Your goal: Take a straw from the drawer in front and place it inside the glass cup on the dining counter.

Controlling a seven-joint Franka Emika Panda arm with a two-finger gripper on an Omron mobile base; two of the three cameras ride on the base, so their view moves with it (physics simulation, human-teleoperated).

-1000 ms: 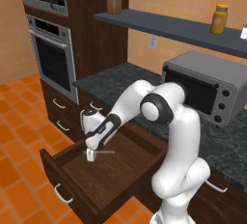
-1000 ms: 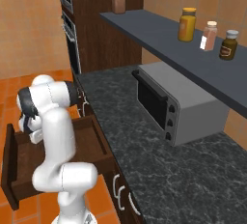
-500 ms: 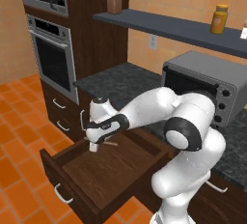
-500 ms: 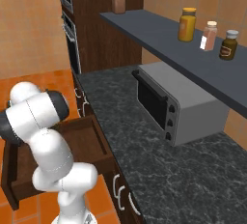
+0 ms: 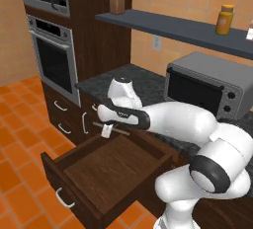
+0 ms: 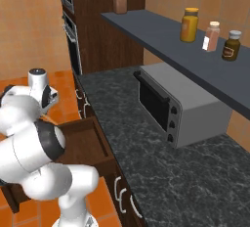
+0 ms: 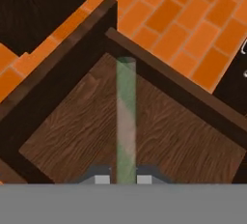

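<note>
The end effector (image 5: 106, 133) hangs above the far left corner of the open drawer (image 5: 106, 173), pressed together on the straw (image 5: 111, 128), pinching it near mid-length so it stays level and clears the walls.

Open drawer (image 5: 106, 171), bare wooden floor

The open drawer (image 5: 111, 166) shows a bare wooden bottom; its far corner is apparently hidden.
</note>
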